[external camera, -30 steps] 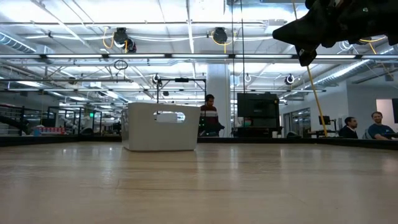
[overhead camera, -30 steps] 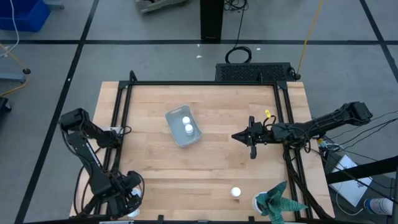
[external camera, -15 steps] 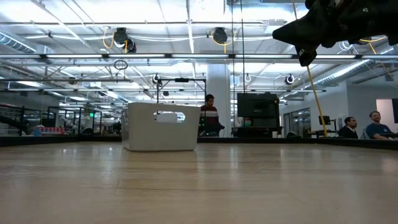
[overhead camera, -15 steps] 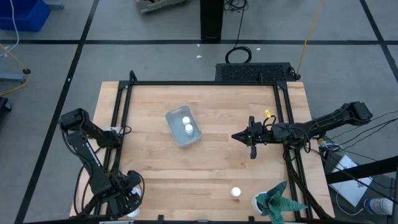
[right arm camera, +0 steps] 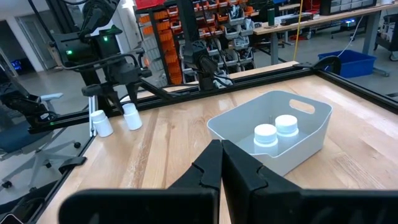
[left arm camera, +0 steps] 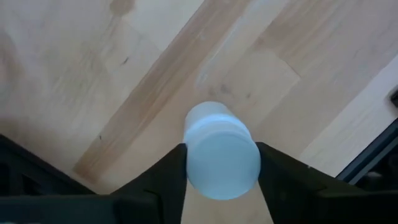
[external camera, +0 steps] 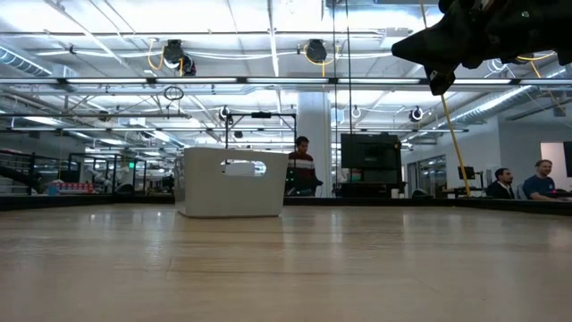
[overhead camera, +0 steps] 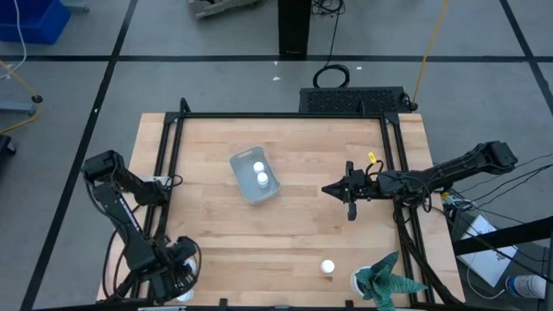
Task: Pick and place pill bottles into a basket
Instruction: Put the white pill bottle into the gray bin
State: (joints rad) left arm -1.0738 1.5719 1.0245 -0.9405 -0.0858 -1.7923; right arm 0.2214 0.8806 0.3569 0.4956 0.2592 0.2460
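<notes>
Your left claw (left arm camera: 221,163) squeezes a pill bottle (left arm camera: 221,151) to carry it to the basket (overhead camera: 255,175); your right claw (right arm camera: 222,163) waits, pinched together.

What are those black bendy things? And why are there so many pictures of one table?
Those are two robot arms working at a wooden table. One picture looks straight down from above. One peeks across the tabletop. The other two come from small cameras on the arms' wrists.

The job is to put pill bottles into the basket. Two bottles are already inside it. A loose bottle stands on the table near a teal cloth thing.

The left gripper, at the table's near left corner, is squeezing a standing bottle from both sides. The right gripper is pinched shut and holds nothing. It hangs in the air to the right of the basket.
</notes>
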